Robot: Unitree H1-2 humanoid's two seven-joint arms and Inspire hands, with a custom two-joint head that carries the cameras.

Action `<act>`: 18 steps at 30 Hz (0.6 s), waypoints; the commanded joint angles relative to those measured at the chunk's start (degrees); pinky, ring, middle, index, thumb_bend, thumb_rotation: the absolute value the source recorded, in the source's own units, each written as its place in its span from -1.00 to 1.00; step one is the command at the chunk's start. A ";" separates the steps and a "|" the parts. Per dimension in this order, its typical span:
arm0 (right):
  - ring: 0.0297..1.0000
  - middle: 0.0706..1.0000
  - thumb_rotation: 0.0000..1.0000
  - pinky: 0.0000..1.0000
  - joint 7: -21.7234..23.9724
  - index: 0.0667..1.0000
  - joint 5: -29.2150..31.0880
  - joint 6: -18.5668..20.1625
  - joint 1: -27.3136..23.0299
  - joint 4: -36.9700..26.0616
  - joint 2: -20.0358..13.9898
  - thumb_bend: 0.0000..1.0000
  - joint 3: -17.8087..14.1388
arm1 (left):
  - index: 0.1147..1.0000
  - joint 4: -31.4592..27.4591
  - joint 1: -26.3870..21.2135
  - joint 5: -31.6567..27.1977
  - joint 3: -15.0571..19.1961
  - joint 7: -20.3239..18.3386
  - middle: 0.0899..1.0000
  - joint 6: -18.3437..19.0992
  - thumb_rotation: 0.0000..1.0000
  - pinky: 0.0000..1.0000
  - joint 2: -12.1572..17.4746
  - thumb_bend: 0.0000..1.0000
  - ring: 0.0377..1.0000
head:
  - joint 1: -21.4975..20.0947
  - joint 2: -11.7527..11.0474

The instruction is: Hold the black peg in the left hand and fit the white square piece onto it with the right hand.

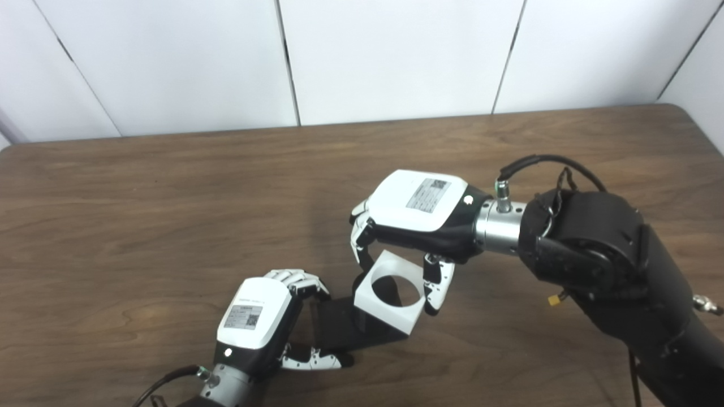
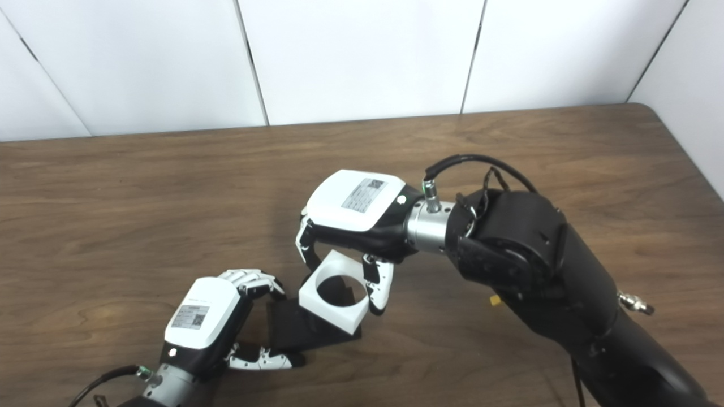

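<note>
Near the table's [image 1: 169, 186] front edge, the left hand [image 1: 257, 319] clasped the black peg [image 1: 339, 325]; the right hand [image 1: 407, 226] pinched the white square piece [image 1: 390, 299] over it. Squaring hole to peg first seemed wise.

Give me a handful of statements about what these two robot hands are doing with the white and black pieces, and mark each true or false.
1. The right hand holds the white square piece with a round hole. True.
2. The left hand is lifted high above the brown wooden table. False: it sits low at the table, at the black peg piece.
3. The white piece is tilted rather than lying flat. True.
4. The white piece lies far from the black one. False: it is right at the black piece's end, overlapping it in both views.
5. The right hand is empty with fingers spread. False: its fingers and thumb clasp the white piece.
</note>
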 commanded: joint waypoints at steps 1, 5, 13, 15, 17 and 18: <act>0.70 0.43 -0.74 0.67 -1.94 -0.11 -0.75 -1.55 -1.24 -0.87 0.82 0.05 -0.51 | -0.16 -0.89 0.75 0.56 -0.93 -1.87 0.36 -0.69 -0.90 0.54 0.19 0.04 0.51 | -0.13 0.22; 0.70 0.43 -0.74 0.68 -2.35 -0.11 -1.17 -1.80 -1.12 -0.50 1.79 0.05 -0.65 | -0.16 -1.42 0.81 0.18 -0.69 -2.78 0.37 -0.48 -0.90 0.55 0.21 0.04 0.52 | -0.31 0.31; 0.69 0.42 -0.73 0.69 -2.78 -0.11 -2.40 -2.60 -0.98 -0.43 4.60 0.05 -0.42 | -0.16 -1.77 0.93 0.49 -0.77 -3.09 0.37 -0.54 -0.90 0.54 0.05 0.04 0.51 | -0.20 0.48; 0.70 0.42 -0.74 0.71 -2.58 -0.11 -2.66 -2.34 -1.03 -0.39 5.43 0.05 -0.49 | -0.16 -1.87 0.97 0.48 -0.78 -3.24 0.37 -0.49 -0.90 0.54 -0.01 0.04 0.52 | -0.06 0.53; 0.70 0.42 -0.74 0.72 -2.60 -0.11 -2.98 -2.51 -1.02 -0.27 5.93 0.05 -0.47 | -0.16 -1.96 0.98 0.57 -0.78 -3.41 0.37 -0.45 -0.90 0.55 -0.03 0.04 0.52 | -0.11 0.53; 0.70 0.42 -0.74 0.72 -2.61 -0.11 -3.17 -2.71 -0.99 -0.21 6.08 0.05 -0.44 | -0.16 -1.99 0.97 0.61 -0.78 -3.48 0.37 -0.45 -0.90 0.55 -0.04 0.04 0.52 | -0.11 0.53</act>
